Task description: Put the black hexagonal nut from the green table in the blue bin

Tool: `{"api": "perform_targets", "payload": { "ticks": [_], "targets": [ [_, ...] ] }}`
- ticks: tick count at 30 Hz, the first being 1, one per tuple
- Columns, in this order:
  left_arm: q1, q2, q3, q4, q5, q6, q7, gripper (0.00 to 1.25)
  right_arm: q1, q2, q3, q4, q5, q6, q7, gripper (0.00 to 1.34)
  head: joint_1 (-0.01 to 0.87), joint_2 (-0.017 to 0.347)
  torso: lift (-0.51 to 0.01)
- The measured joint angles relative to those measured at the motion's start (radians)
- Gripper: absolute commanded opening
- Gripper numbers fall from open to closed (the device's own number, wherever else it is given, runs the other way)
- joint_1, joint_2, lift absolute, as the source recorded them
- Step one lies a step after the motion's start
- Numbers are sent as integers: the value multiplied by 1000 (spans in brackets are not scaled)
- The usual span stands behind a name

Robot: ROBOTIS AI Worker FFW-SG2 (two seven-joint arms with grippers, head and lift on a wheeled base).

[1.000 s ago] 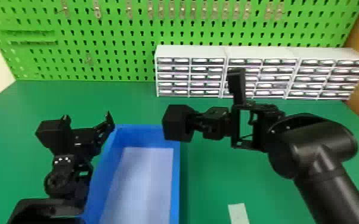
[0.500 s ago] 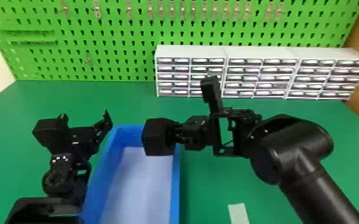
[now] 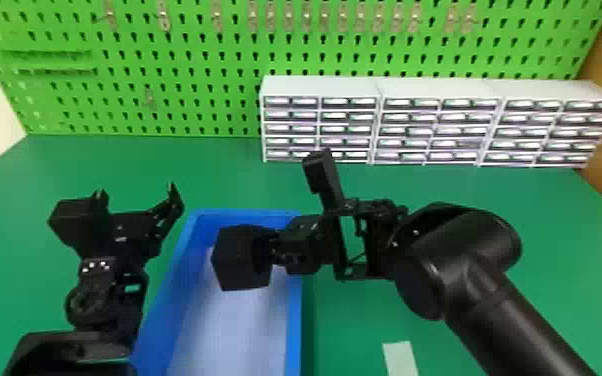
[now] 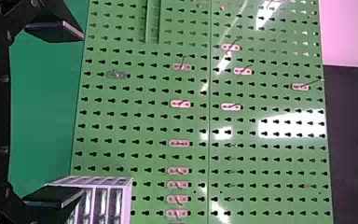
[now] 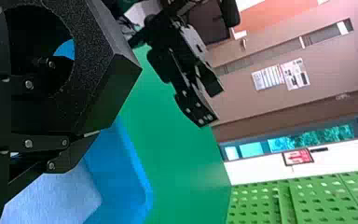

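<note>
The right gripper (image 3: 276, 243) is closed on the black hexagonal nut (image 3: 242, 258), which sits at the end of the right arm, above the far part of the blue bin (image 3: 293, 320). In the right wrist view the nut's round hole faces the camera, and one of the fingers (image 5: 77, 147) lies against its outer side. How far above the bin floor the nut is cannot be told. The left gripper (image 3: 136, 200) stands just to the left of the bin, fingers pointing away from the robot; the left wrist view shows them spread wide apart with nothing between them. The bin rests on the green table (image 3: 205, 170). White drawer cabinets (image 3: 320, 86) stand at the table's back, in front of a green pegboard (image 3: 190, 105). A pale slip (image 3: 400, 357) lies on the table to the right of the bin, near the robot.
</note>
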Motion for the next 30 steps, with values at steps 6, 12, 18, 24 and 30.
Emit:
{"api": "perform_targets", "payload": {
  "ticks": [6,12,18,24,30],
  "targets": [
    [-1,0,4,0,-1,-2,0,1124,-2,1,15,11,-21,-5,-7,364,657,57,-95],
    [0,0,4,0,-1,-2,0,1124,0,0,11,16,-28,8,-14,943,657,57,-95],
    [0,0,3,0,-2,-2,0,1124,3,1,3,21,-30,23,-17,1203,657,57,-95],
    [-1,0,1,0,-2,-2,0,1124,6,1,-5,22,-32,25,-17,1203,657,57,-95],
    [0,0,1,0,-2,-2,0,1124,12,-1,-20,22,-28,26,-17,1203,657,57,-95]
  ]
}}
